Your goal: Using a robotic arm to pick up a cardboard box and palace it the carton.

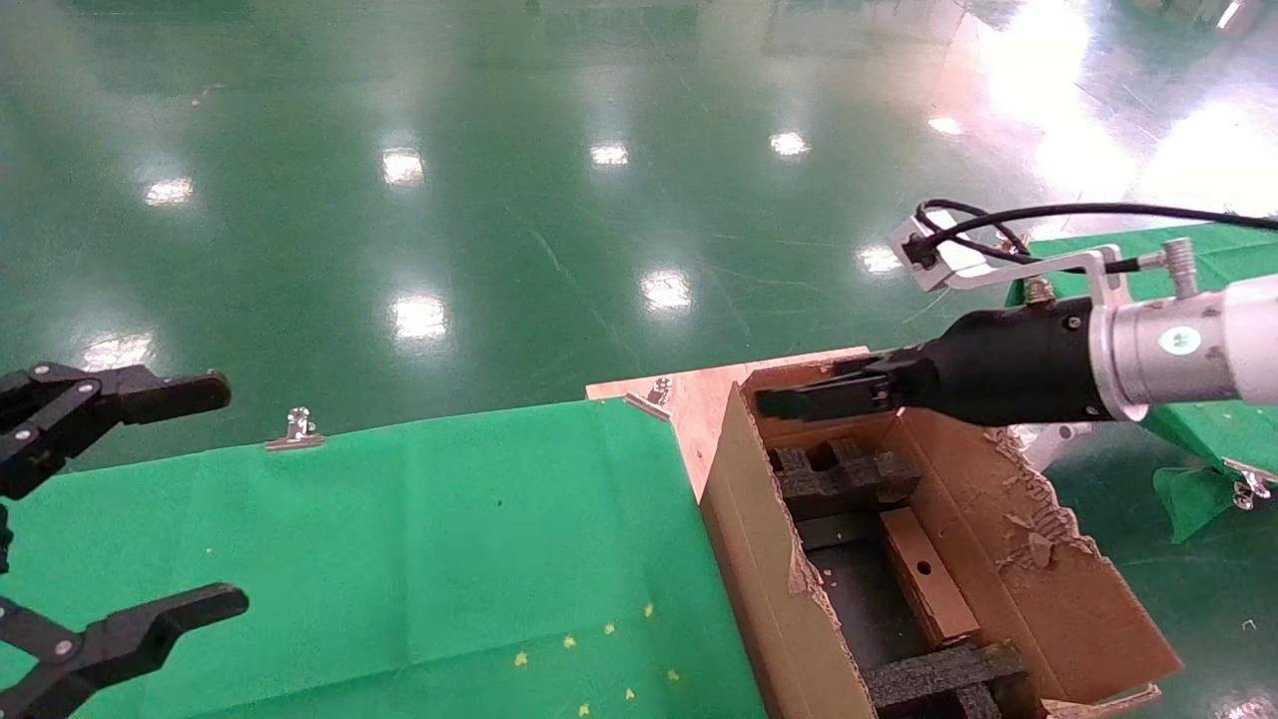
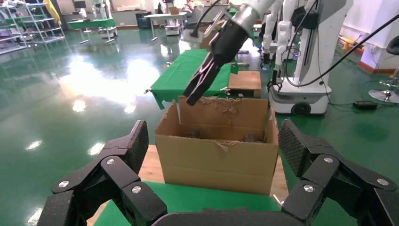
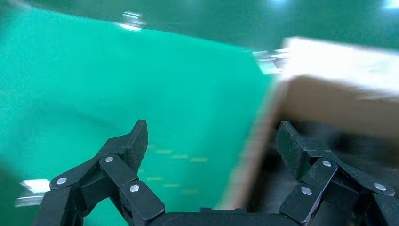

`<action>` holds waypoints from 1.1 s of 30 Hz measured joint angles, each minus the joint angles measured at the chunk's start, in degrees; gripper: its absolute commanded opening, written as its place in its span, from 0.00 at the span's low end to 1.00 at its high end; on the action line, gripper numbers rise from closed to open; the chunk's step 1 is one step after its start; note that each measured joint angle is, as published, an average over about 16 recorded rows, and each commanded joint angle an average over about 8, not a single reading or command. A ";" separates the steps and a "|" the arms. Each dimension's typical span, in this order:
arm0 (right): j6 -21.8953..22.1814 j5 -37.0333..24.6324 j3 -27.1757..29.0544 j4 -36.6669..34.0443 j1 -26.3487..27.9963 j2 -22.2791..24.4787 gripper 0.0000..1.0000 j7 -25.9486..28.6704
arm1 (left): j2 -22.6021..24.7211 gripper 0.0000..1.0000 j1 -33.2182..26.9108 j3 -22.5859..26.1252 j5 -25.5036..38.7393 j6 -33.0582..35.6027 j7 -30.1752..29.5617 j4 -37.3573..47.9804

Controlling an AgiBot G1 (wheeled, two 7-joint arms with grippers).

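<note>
- The cardboard box [image 1: 927, 576] lies inside the carton [image 1: 769, 559], a small brown slab with one round hole facing up, resting on the dark floor of the carton between black foam blocks [image 1: 844, 477]; its near end is partly hidden behind a foam bar at about 6 o'clock.
- The carton's near corner is cut off at the picture's edge, and its torn right flap [image 1: 1038, 529] hides the table under it.
- The right gripper [image 1: 799, 401] hovers over the carton's far end, at 12 o'clock from the box, fingers spread wide apart and holding nothing, as its own wrist camera shows [image 3: 211, 155]; that view is smeared, so the carton's inside is hard to make out there.
- The left gripper [image 1: 215, 494] hangs over the green cloth [image 1: 449, 539], well off at 9 o'clock, fingers wide apart and empty.
- One box, one carton, two grippers, two metal clips [image 1: 296, 429] on the cloth's far edge.
</note>
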 measured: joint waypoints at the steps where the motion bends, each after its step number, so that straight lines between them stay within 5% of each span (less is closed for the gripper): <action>1: -0.96 1.38 0.48 -0.04 0.04 0.19 1.00 -0.65 | 0.00 1.00 0.00 0.00 0.00 0.00 0.00 0.00; 15: -5.67 5.53 7.65 -0.49 -4.31 -0.14 1.00 -5.30 | 0.00 1.00 0.01 0.00 -0.01 0.00 0.00 0.01; 33: -16.51 7.45 36.01 -1.38 -24.23 -4.36 1.00 -20.23 | -0.01 1.00 0.00 0.01 -0.02 0.00 0.01 0.02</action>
